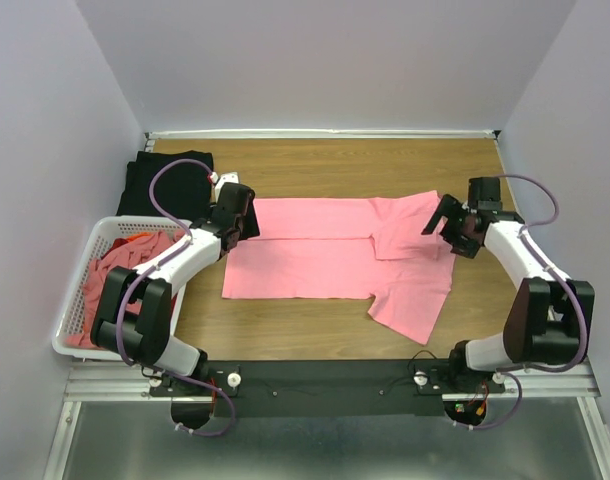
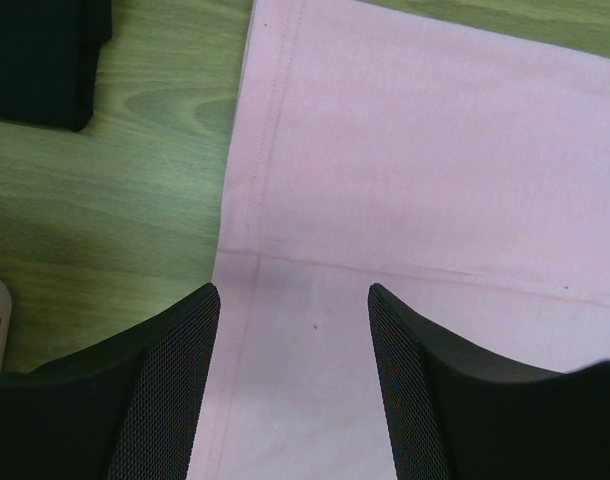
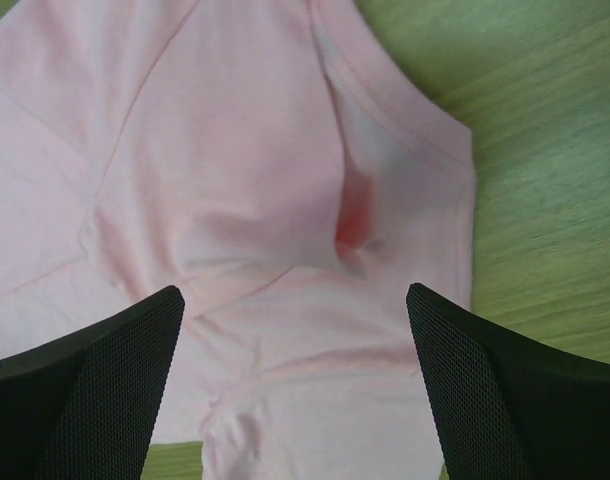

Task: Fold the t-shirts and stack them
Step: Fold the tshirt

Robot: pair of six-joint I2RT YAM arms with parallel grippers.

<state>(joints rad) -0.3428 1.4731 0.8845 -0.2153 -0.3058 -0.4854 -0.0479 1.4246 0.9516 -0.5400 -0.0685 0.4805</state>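
My right claw (image 3: 293, 290) gapes wide above a folded sleeve of the pink t-shirt (image 1: 315, 265), holding nothing; my left claw (image 2: 291, 288) stands open over its left hem, empty too.

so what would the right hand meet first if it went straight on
Most likely the pink t-shirt, at its bunched sleeve fold; the open right hand points at it, though the gap is unclear.

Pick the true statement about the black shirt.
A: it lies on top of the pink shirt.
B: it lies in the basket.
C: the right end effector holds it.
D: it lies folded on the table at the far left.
D: the black shirt sits folded on the table beyond the basket, clear of the pink shirt.
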